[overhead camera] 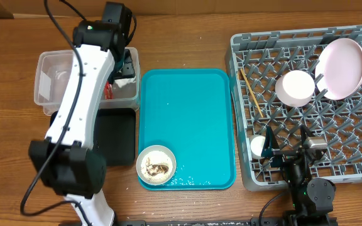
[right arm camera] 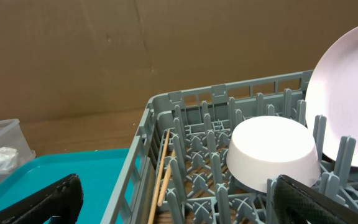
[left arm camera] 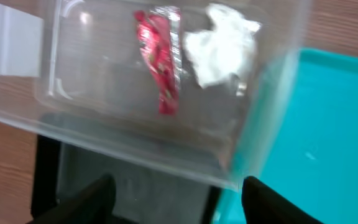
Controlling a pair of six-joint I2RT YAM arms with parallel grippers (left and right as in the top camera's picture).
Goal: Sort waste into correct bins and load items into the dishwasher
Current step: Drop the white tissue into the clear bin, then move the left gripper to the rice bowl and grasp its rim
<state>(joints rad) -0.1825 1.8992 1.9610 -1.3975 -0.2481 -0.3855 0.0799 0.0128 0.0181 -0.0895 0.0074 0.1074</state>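
The clear tub (overhead camera: 58,78) holds the red wrapper (left arm camera: 160,62) and the crumpled white napkin (left arm camera: 222,53). My left gripper (overhead camera: 124,66) hovers over the tub's right end, open and empty; in the left wrist view its fingers (left arm camera: 179,199) frame the black tray (left arm camera: 135,186). A white bowl (overhead camera: 156,166) with rice and brown scraps sits on the teal tray (overhead camera: 187,100). The grey dish rack (overhead camera: 357,157) holds the pale plate (overhead camera: 342,68), an upturned pinkish bowl (overhead camera: 296,88), chopsticks (overhead camera: 251,92) and a small white cup (overhead camera: 258,146). My right gripper (overhead camera: 288,147) is open over the rack's front left.
The black tray (overhead camera: 115,135) lies just in front of the clear tub, left of the teal tray. The left arm stretches over both bins. In the right wrist view the rack wall (right arm camera: 142,155) and pegs stand between the open fingers (right arm camera: 179,208).
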